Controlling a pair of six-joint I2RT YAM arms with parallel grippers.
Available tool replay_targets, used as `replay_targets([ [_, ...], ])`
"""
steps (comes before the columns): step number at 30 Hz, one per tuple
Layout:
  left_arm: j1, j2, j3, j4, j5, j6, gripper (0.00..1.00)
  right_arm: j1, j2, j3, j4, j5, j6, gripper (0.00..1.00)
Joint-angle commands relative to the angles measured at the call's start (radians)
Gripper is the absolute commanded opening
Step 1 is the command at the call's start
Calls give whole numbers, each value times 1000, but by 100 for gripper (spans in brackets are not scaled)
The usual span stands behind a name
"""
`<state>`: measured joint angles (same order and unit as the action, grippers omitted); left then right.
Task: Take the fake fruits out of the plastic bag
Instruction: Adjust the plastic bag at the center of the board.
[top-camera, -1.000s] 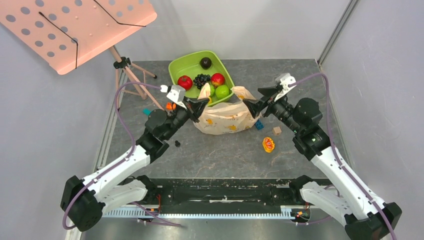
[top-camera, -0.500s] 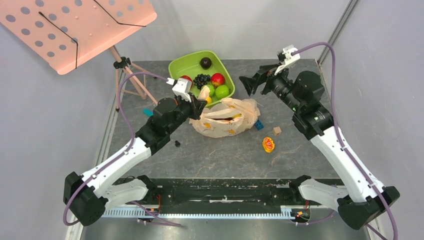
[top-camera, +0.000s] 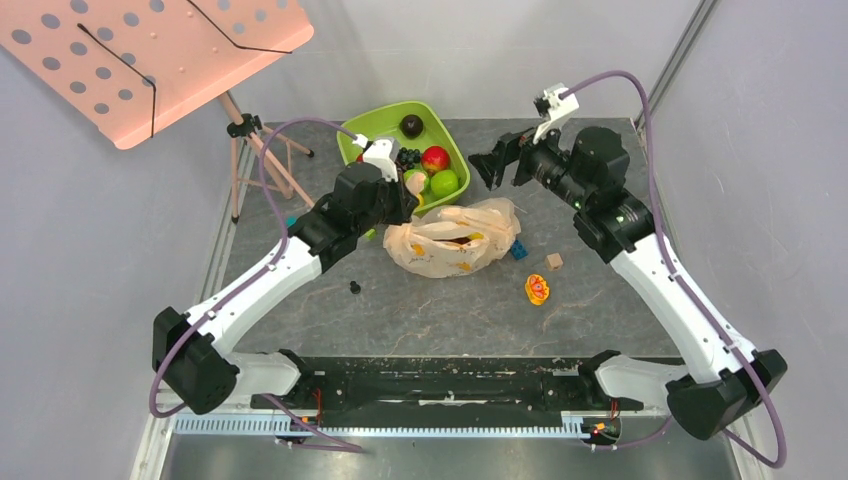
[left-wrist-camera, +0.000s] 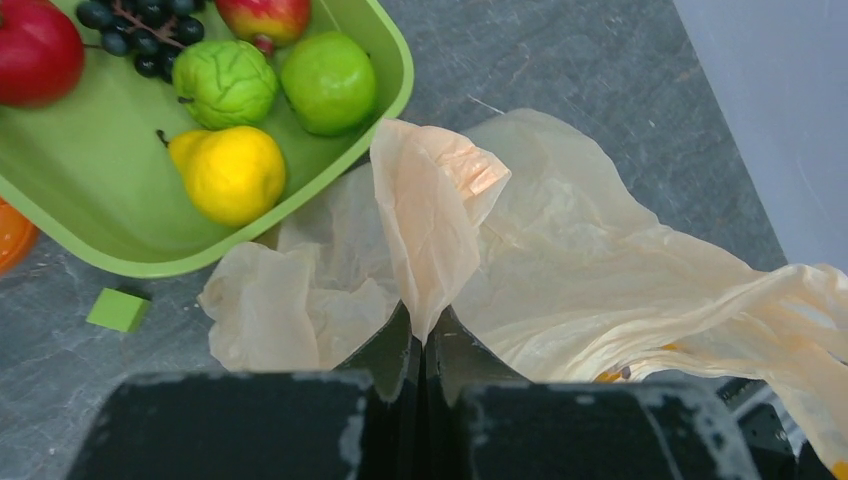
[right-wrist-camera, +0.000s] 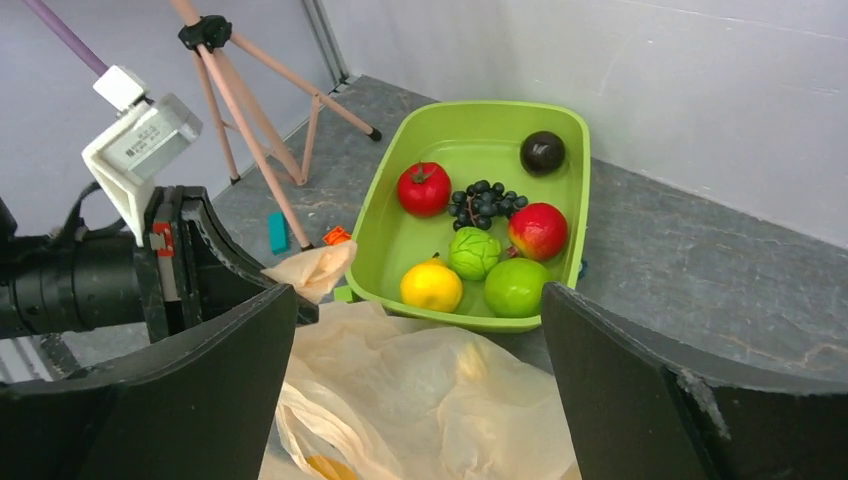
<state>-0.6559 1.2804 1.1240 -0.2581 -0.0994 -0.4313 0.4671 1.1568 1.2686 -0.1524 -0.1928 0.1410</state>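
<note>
The peach-beige plastic bag (top-camera: 447, 245) lies slumped on the table in front of the green tub. My left gripper (top-camera: 411, 191) is shut on one bag handle (left-wrist-camera: 432, 195) and holds it up beside the tub's near rim; the closed jaws pinch the film in the left wrist view (left-wrist-camera: 422, 328). My right gripper (top-camera: 484, 166) is open and empty, raised above the table behind the bag. The fake fruits are mostly in plain view in the tub; only a yellow sliver shows at the bag's mouth (top-camera: 470, 236), (right-wrist-camera: 322, 467).
The green tub (top-camera: 352, 128) holds red, green, yellow and dark fruits and a blackish grape bunch (top-camera: 405, 157). A pink music stand (top-camera: 150, 55) on a tripod (top-camera: 262, 152) stands at the back left. Small blocks (top-camera: 553, 261) and an orange toy (top-camera: 537, 289) lie right of the bag.
My right gripper has let go of the bag's right side and risen back, open. My left gripper has lowered its handle a little beside the tub. The bag has slumped.
</note>
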Motion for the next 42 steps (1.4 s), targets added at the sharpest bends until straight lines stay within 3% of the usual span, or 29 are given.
replay_targets([
  [1,10,-30,-13,47,111,-40,2,5,53,149,-99,-64,30,93],
  [4,10,-64,-30,58,47,-63,2,21,97,249,-177,-42,79,87],
  [7,10,-93,-48,70,20,-53,2,84,145,347,-254,-13,93,68],
  [12,10,-129,-70,81,26,19,2,259,194,367,-284,99,142,44],
  [16,10,-190,-146,183,50,59,2,397,241,356,-311,186,166,29],
  [19,9,-208,-170,221,54,72,2,484,276,340,-333,264,171,25],
  [21,10,-204,-163,210,54,75,2,528,281,311,-338,317,176,28],
  [26,10,-227,-187,219,42,75,2,546,258,190,-330,429,199,28],
  [31,10,-255,-214,246,67,82,2,544,244,108,-350,541,226,5],
  [42,10,-266,-242,255,95,84,2,512,158,-88,-299,545,280,3],
])
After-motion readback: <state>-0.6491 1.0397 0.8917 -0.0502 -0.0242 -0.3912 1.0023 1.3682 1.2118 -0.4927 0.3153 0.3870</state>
